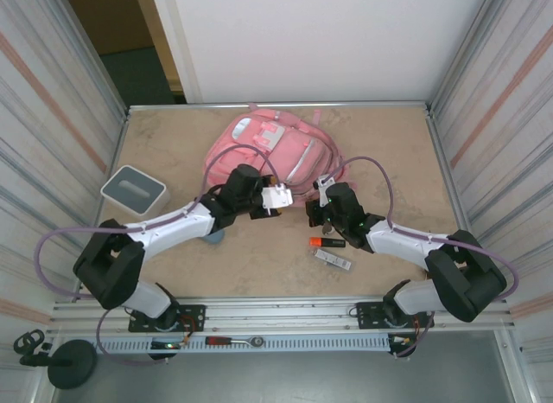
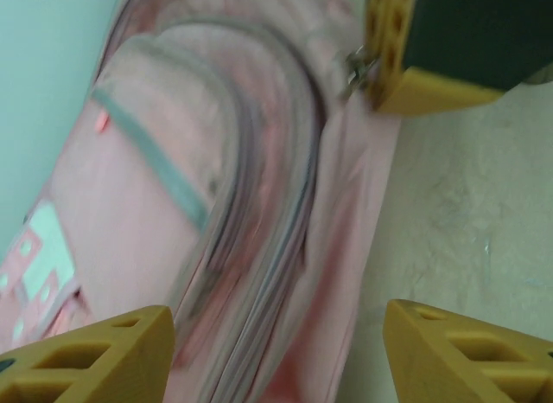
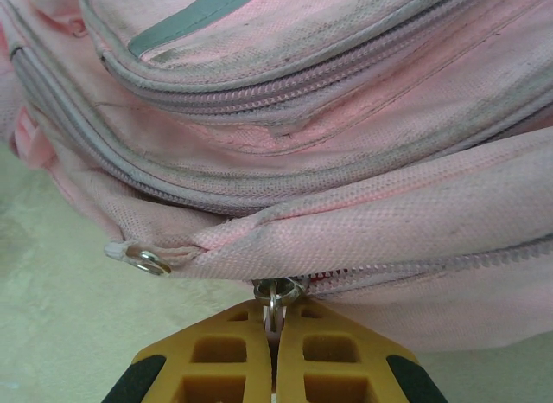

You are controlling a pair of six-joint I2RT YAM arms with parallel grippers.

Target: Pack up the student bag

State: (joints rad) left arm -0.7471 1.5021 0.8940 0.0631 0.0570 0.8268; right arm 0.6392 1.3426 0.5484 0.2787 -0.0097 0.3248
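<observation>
Jaws on the right arm [image 1: 406,239] are pinched shut on the metal zip pull [image 3: 275,292] at the bag's near edge. Jaws on the left arm [image 1: 173,226] stand wide apart with nothing between them, poised just over the bag's near left side.

The bag [image 1: 268,148] lies flat at the far middle of the tabletop [image 1: 173,143], pockets up. From the right wrist view I cannot tell how far its main zip is open; the teeth beside the pull look mostly closed.

A grey box [image 1: 133,188] sits well apart on the left. A small flat pack [image 1: 333,259] and an orange marker [image 1: 327,242] lie near the right arm, close to each other and outside the bag.

Packing looks barely begun. The step in hand seems to be opening the zip. After that, the loose things have to go in and the bag has to be closed.
</observation>
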